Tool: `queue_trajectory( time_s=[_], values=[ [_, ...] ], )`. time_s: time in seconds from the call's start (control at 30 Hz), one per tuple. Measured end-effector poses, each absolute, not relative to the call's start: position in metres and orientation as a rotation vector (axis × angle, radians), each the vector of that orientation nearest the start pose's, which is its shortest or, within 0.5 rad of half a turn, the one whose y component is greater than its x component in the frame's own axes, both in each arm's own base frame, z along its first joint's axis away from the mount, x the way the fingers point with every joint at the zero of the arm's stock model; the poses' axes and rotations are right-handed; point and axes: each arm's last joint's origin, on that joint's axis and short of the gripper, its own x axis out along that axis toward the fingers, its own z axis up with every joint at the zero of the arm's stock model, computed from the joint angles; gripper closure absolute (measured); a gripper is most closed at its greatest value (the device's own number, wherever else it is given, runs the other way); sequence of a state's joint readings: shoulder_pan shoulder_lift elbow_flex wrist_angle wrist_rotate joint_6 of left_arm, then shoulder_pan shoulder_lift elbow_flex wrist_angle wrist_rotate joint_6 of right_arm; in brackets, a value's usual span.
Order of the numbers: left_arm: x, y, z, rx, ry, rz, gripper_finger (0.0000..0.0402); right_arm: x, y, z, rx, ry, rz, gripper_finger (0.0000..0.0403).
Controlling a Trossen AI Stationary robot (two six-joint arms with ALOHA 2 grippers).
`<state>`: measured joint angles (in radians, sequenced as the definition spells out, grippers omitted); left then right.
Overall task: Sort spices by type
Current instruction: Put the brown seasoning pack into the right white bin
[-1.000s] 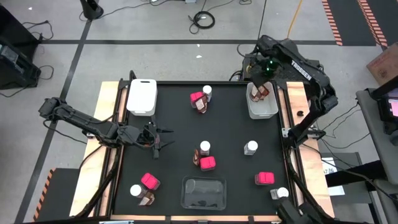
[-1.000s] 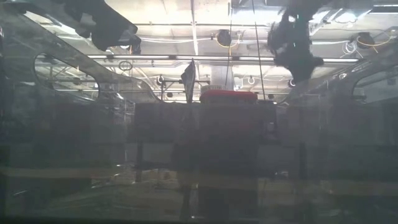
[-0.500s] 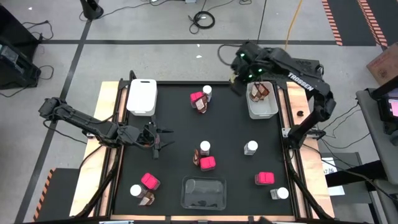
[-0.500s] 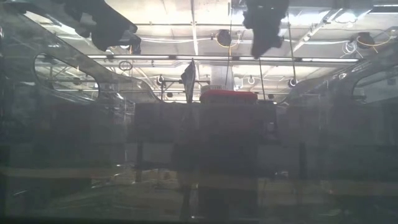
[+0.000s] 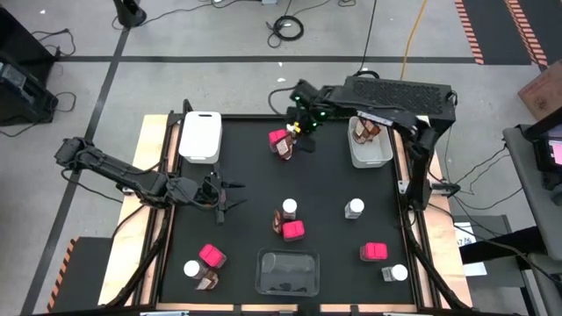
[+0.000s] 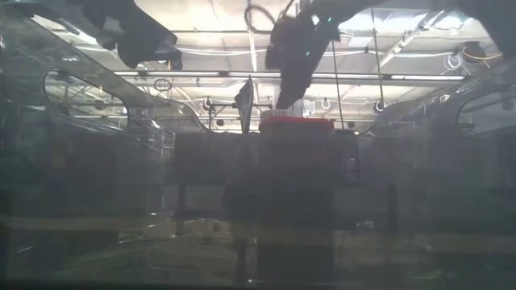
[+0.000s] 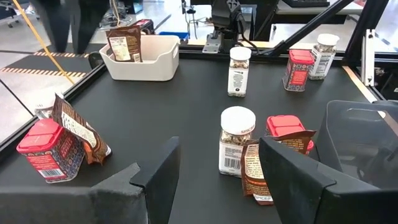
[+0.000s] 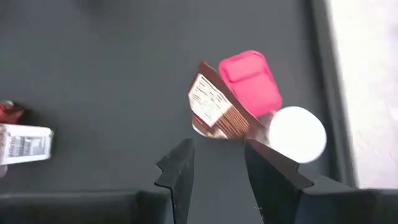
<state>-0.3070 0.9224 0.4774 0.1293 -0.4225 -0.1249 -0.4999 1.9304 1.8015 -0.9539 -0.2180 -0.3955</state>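
My right gripper (image 5: 301,125) hangs open and empty over a far-middle cluster of spices: a pink box (image 8: 250,78), a brown packet (image 8: 214,112) leaning on it, and a white-lidded jar (image 8: 297,134). In the right wrist view its fingers stand just short of the packet, touching nothing. My left gripper (image 5: 221,195) waits open at the table's left, pointing at the middle cluster: a white-lidded jar (image 7: 237,140), a brown packet (image 7: 255,177) and a pink box (image 7: 286,127). More spices stand near left (image 5: 209,257) and near right (image 5: 373,252).
A white tray (image 5: 372,154) at the far right holds brown packets (image 5: 367,129). Another white tray (image 5: 200,136) sits far left, and a clear tray (image 5: 286,270) lies at the near edge. A lone white-lidded jar (image 5: 354,208) stands right of centre.
My right gripper has swung from above the far-right white tray toward the table's left along the far edge, sinking slightly and rolling about its own axis, and now hangs over the far-middle cluster. The brown packets stay in the tray.
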Motion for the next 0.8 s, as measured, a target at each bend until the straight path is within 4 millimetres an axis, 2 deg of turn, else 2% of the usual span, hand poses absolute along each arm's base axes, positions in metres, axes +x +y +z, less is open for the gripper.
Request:
queue_trajectory(
  time_s=[0.1, 0.3, 0.5, 0.8],
  values=[
    [0.191, -0.048, 0.232, -0.005, 0.302, 0.134, 0.0181, 0.373, -0.196, 0.279, -0.032, 1.032, 0.006, 0.0264],
    [0.191, -0.048, 0.232, -0.004, 0.302, 0.134, 0.0181, 0.387, -0.204, 0.276, -0.157, 0.942, 0.024, 0.0264],
    [0.191, -0.048, 0.232, 0.002, 0.302, 0.133, 0.0181, 0.391, -0.207, 0.262, -0.113, 0.941, 0.094, 0.0264],
    [0.191, -0.048, 0.231, 0.003, 0.311, 0.134, 0.0181, 0.397, -0.211, 0.243, -0.095, 0.968, 0.105, 0.0264]
  ],
)
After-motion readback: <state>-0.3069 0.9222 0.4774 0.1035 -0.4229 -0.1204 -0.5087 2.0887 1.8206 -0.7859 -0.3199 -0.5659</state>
